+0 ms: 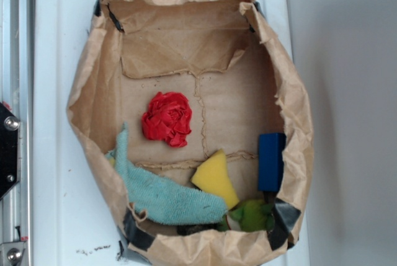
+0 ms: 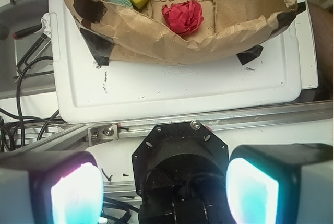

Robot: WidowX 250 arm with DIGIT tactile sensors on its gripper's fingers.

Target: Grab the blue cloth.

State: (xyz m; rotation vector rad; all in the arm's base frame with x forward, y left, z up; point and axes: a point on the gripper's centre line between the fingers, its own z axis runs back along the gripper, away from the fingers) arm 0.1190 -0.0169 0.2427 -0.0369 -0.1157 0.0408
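White tray (image 1: pixel 49 61) holds paper bag (image 1: pixel 93 74); blue cloth (image 1: pixel 164 198) inside; pincer (image 2: pixel 164 187) spread, outside bag.

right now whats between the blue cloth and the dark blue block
The yellow sponge sits between the blue cloth and the dark blue block, clearest in the exterior view.

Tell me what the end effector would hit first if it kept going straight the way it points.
Probably the black robot base centred between its open fingers, though depth is unclear. The bag lies off-axis.
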